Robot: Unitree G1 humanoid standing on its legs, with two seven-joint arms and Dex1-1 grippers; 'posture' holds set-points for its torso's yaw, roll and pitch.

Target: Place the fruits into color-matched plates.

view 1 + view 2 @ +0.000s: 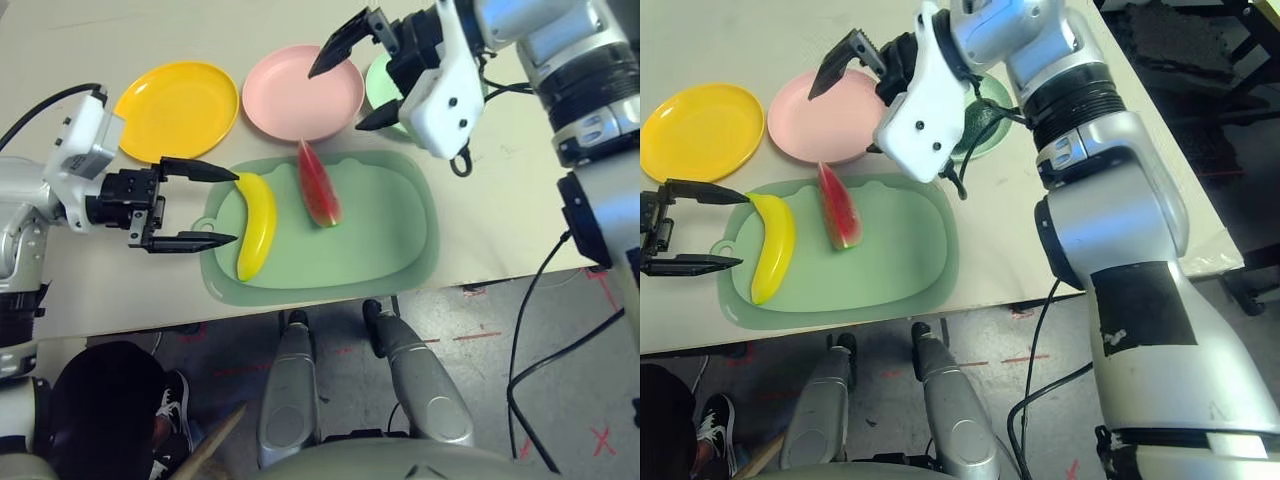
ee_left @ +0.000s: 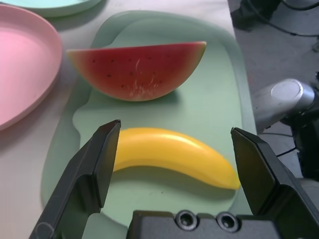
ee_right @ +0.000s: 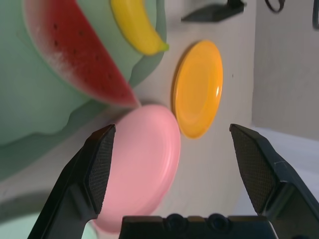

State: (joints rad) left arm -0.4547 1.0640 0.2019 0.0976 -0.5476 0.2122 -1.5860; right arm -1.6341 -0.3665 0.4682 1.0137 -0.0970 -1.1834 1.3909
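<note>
Yellow and curved, the toy plastic banana (image 1: 256, 225) lay on the pale green rounded-rectangle cutting mat (image 1: 380, 240), near its tab end on my left. Its long axis ran roughly toward and away from me, the near tip pointing at the table's front edge. Just beside it on the mat lay the red watermelon wedge with green rind (image 1: 317, 186), its long axis running nearly the same way, the far tip almost reaching the pale pink round plate (image 1: 303, 92). The two fruits did not touch.

Beyond the mat I saw the plates in a row: the yellow-orange round plate (image 1: 178, 108) on the left, the pink one in the middle, and the mint green round plate (image 1: 980, 125) on the right, where the dark green pebbly avocado (image 1: 975, 118) already sat, partly hidden by my right arm.

My left gripper (image 1: 215, 205) sat level with the mat's tab end, fingers spread wide and holding nothing, the banana just ahead of the tips. My right gripper (image 1: 345, 85) hung over the pink plate, also spread wide and carrying nothing.

Everything rested on a beige tabletop (image 1: 80, 290). Below its front edge lay grey floor with red tape marks (image 1: 600, 290) and black cables (image 1: 540, 330).
</note>
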